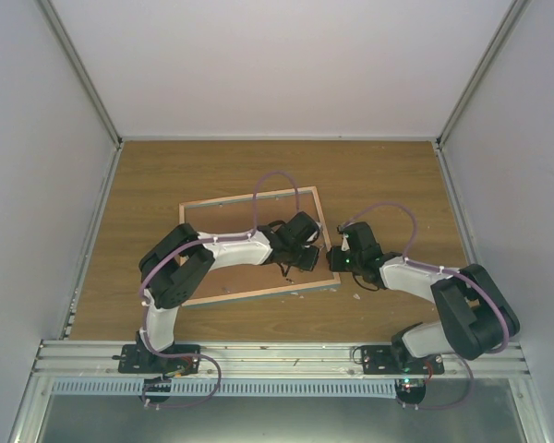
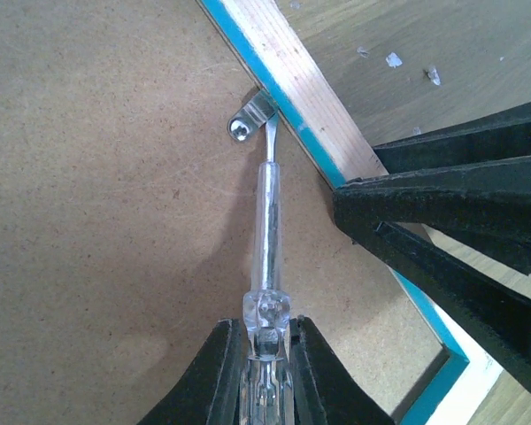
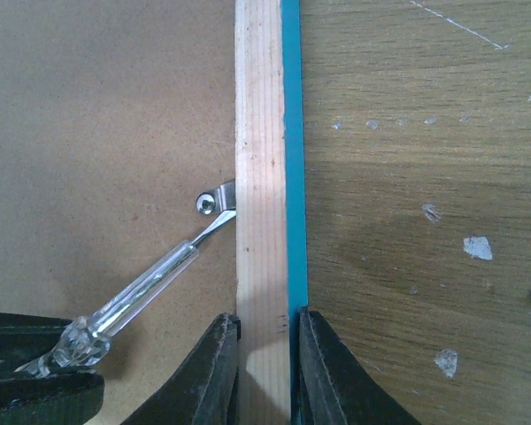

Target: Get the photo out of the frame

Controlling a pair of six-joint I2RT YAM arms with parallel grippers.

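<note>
While lying face-down on flecked wood-grain tabletop (image 1: 369, 171) in white-walled booth (image 1: 286, 65): turquoise-edged rect. wooden frame (image 1: 217, 220), pinched at 1 rail by right gripper (image 3: 264, 323); left gripper (image 2: 264, 332) clamped on clear-handled screwdriver (image 2: 267, 221).

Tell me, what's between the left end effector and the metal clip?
A screwdriver, held by the left end effector, tip at the clip. Left wrist view shows it.

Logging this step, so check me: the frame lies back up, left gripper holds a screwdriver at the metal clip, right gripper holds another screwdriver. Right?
Not quite. The right gripper holds no tool; it clamps the wooden edge of the frame, as the right wrist view shows. The rest stands.
</note>
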